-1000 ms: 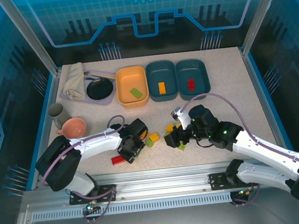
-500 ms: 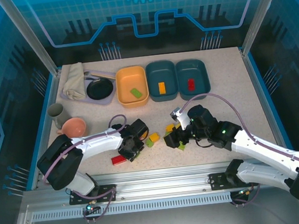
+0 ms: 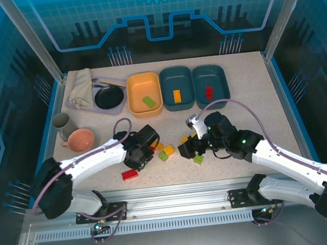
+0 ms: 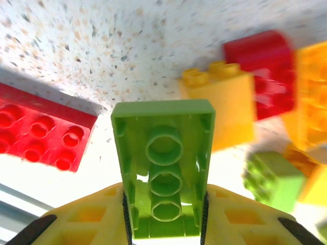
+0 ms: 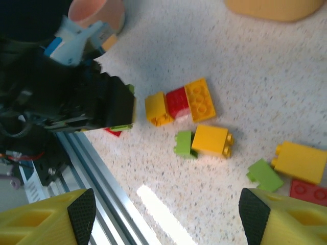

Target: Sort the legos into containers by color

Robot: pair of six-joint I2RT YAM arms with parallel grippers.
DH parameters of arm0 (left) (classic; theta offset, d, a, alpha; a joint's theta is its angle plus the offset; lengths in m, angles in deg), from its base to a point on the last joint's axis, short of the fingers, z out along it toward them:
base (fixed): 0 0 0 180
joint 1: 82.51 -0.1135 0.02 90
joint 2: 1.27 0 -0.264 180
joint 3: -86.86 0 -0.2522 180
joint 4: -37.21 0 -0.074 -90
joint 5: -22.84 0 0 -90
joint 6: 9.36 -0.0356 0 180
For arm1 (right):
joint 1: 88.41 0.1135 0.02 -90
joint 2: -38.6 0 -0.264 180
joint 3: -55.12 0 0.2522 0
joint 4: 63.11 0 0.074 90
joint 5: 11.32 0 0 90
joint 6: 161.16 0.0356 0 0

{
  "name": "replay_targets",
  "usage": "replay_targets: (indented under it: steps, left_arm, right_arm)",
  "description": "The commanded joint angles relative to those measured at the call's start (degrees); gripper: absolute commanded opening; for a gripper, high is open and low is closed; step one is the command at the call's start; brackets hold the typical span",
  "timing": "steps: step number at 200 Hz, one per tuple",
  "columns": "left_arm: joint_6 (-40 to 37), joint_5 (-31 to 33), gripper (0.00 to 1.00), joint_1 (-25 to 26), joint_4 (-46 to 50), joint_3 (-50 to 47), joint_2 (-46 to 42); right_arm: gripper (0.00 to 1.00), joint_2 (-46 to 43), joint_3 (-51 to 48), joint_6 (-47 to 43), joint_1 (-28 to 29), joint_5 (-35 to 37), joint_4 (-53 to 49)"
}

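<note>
The change since a second ago is a close just finishing: the left jaws, then spread over the loose bricks, now pinch a lime green plastic brick by its long sides, its hollow underside toward the wrist camera. The left arm has swung a little away from the near edge, leaving a flat red studded plate lying bare close to that edge. The right arm has hardly shifted; the right jaws hang wide over the scattered red, green and orange-yellow bricks, holding nothing. The step in hand looks like a pick just made, with the carry to come. A green brick already lies in the orange-yellow rounded plastic tub at the back of the worktop. The middle dark teal tub holds an orange-yellow piece and the right-hand dark teal tub a red one. The next move therefore probably calls for a lift clear of the pile, travel to the orange-yellow tub and a release above it. Bare worktop lies between the pile and the tubs, so room seems ample. The pink round cup toward the left edge and the black round pan just beside the tub are the things to skirt, and the right arm sits just across the pile.
</note>
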Motion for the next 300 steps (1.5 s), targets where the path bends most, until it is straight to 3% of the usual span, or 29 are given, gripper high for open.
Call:
replay_targets:
  steps: [1, 41, 61, 85, 132, 179, 229, 274, 300]
  left_arm:
    - [-5.1, 3.6, 0.34, -1.9, 10.0, 5.7, -4.1]
    - [-19.8, -1.5, 0.34, -14.1, 7.3, 15.5, -1.7]
    - [-26.5, -4.7, 0.34, -20.2, 6.6, 23.3, 5.5]
    - [-32.3, -6.1, 0.34, -23.8, 6.4, 34.9, 16.7]
    - [-36.2, -6.6, 0.32, -26.4, 11.1, 56.1, 38.3]
    - [-36.2, -8.8, 0.32, -27.6, 13.0, 66.1, 51.5]
    - [-35.7, -11.0, 0.34, -27.8, 13.2, 69.1, 57.0]
    - [-35.6, -11.9, 0.49, -27.9, 13.8, 70.1, 57.6]
    - [-35.5, -11.9, 0.58, -27.8, 13.7, 70.9, 55.1]
  right_arm:
    - [0.77, 0.8, 5.1, 1.9, -2.5, 1.3, 1.7]
    - [0.76, 6.5, 11.9, 5.5, -7.3, 3.3, 4.2]
    - [0.76, 11.5, 16.6, 7.5, -9.4, 5.3, 3.0]
    - [0.76, 16.9, 20.6, 10.4, -12.0, 6.8, 2.4]
    - [0.76, 26.6, 26.7, 15.2, -16.8, 5.0, 1.0]
    - [0.76, 32.3, 30.6, 17.0, -19.9, -4.4, 6.5]
    - [0.75, 36.1, 34.8, 16.9, -19.9, -8.3, 5.1]
    - [0.75, 35.0, 34.3, 15.3, -19.9, -6.7, 2.8]
    - [0.75, 30.7, 32.1, 13.1, -20.2, -1.2, -1.7]
